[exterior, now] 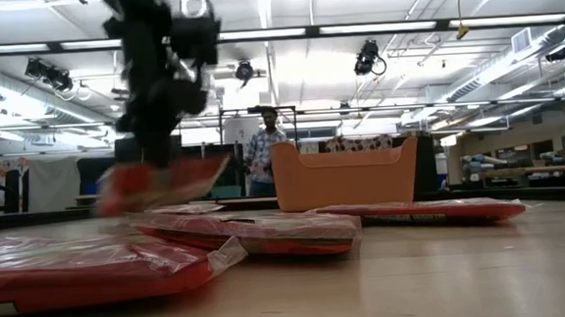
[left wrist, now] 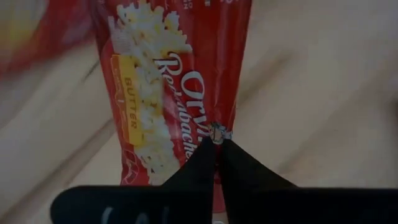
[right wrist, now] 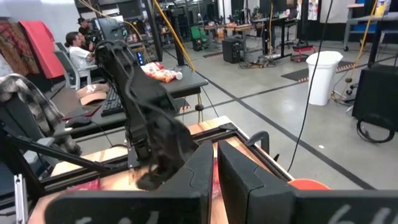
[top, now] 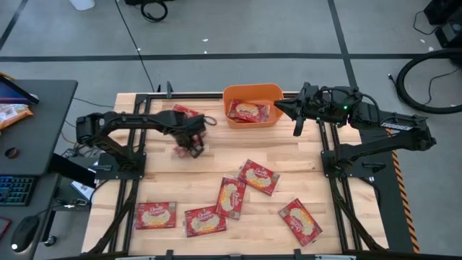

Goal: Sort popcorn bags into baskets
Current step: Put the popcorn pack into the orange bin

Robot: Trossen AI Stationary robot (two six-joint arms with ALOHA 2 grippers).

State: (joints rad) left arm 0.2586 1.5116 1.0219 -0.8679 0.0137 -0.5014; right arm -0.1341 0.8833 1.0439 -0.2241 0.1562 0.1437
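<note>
My left gripper [top: 192, 144] hangs over the table's left middle, shut on a red popcorn bag [left wrist: 168, 81] with a yellow label. In the low view that bag [exterior: 156, 183] shows blurred, clear of the table. The orange basket [top: 253, 92] stands at the far middle edge with bags lying inside. Several more bags lie flat on the near half [top: 258, 175], [top: 231, 196], [top: 157, 215], [top: 300, 221]. Another red bag [top: 185, 110] shows just beyond my left arm. My right gripper [top: 292, 115] waits right of the basket, its fingers [right wrist: 205, 171] together and empty. My left gripper pinches the popcorn bag between its two fingers at the bag's end edge [left wrist: 214, 127], close to one corner. The fingers come from above, pointing down. The bag is lifted off the table and hangs tilted below the gripper [exterior: 154, 147].
The table's black frame rails [top: 130, 180] run along its left and right sides. A desk [top: 36, 144] with a keyboard, a mouse and an orange-and-white snack packet [top: 13, 113] stands to the left. A person [exterior: 266, 155] stands behind the table. Bare wood [top: 289, 155] lies between basket and near bags.
</note>
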